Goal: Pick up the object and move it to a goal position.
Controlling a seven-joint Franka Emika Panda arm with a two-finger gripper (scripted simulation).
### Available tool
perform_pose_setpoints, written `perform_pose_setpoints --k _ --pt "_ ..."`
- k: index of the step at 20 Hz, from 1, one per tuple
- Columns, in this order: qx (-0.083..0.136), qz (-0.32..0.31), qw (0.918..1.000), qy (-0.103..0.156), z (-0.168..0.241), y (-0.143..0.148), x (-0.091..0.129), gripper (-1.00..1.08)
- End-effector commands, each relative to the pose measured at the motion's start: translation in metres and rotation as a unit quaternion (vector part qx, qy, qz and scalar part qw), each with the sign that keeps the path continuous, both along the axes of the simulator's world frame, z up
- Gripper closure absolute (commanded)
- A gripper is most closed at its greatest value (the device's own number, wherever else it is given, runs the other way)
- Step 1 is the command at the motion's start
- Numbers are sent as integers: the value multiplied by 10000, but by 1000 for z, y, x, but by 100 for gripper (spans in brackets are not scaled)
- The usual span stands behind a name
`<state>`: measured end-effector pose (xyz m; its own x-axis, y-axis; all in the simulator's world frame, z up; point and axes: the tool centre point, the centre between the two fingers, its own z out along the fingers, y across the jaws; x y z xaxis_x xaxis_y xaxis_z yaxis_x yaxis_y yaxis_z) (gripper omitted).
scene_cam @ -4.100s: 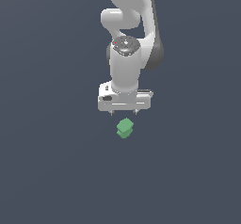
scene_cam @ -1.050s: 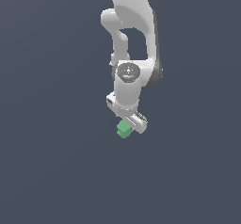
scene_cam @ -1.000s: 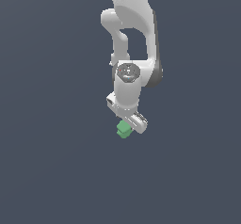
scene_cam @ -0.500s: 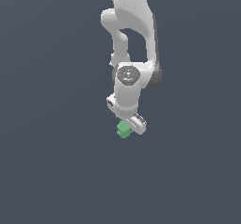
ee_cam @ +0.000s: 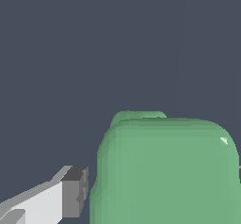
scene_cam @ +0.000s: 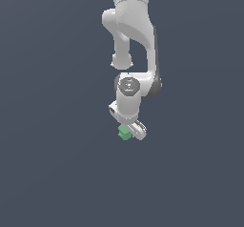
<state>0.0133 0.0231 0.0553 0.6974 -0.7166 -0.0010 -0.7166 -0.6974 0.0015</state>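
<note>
One white jointed robot arm (scene_cam: pixel 131 35) reaches down over a plain dark grey surface (scene_cam: pixel 47 173). At its tip, the single white gripper (scene_cam: pixel 129 131) sits right over one small light-green blocky piece (scene_cam: pixel 124 133), which peeks out at the exterior view's left. From the wrist, one grey-tipped finger (ee_cam: pixel 70 191) stands just beside the green block; I cannot tell whether the jaws actually clamp it.

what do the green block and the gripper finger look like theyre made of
Green block: looks like smooth plastic, slightly glossy, going by the small highlight on its rounded corner. Gripper finger: flat white hard shell with a darker grey pad at its tip; plastic or painted metal, the render leaves it open.
</note>
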Motion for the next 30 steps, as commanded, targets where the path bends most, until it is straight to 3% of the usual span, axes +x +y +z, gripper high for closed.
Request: perform_pose_setpoints --k 1,2,17,30 --pt "1 0 10000 -9 -2 0 1 -92" --pt "1 0 10000 -9 -2 0 1 108" --pt "1 0 10000 -9 6 9 3 108" --pt "-6 -4 10000 -10 83 95 24 108"
